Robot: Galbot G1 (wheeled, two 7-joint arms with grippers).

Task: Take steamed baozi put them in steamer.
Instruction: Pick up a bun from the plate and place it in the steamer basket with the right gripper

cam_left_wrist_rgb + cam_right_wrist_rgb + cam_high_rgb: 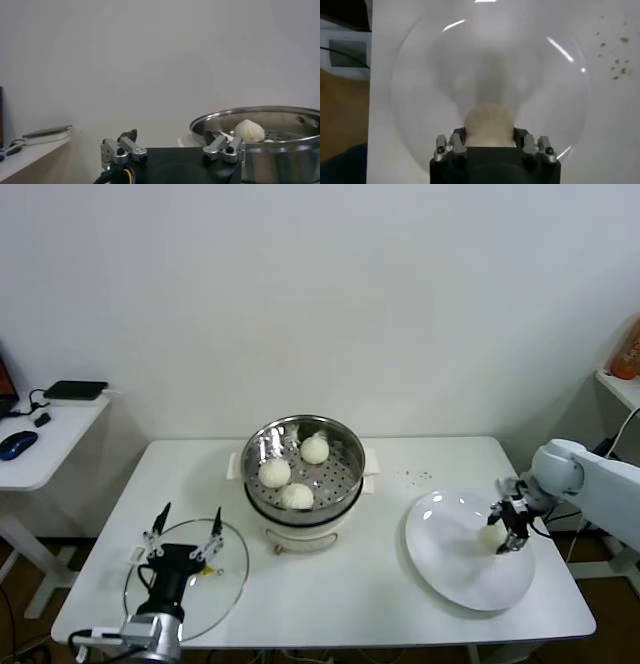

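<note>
1. The desk carries everything; only the head view shows it whole, with a side desk at the robot's left.
2. The steamer stands upright mid-desk, open mouth up, holding three baozi.
3. The plate lies to the robot's right; a glass lid lies flat near the left front.
4. The left gripper hovers over the lid, fingers spread wide; its wrist view shows the steamer's rim and one bun.
5. The right gripper is clamped on the fourth baozi over the plate; the right wrist view shows the round bun between its fingers, with no clear long axis.
</note>
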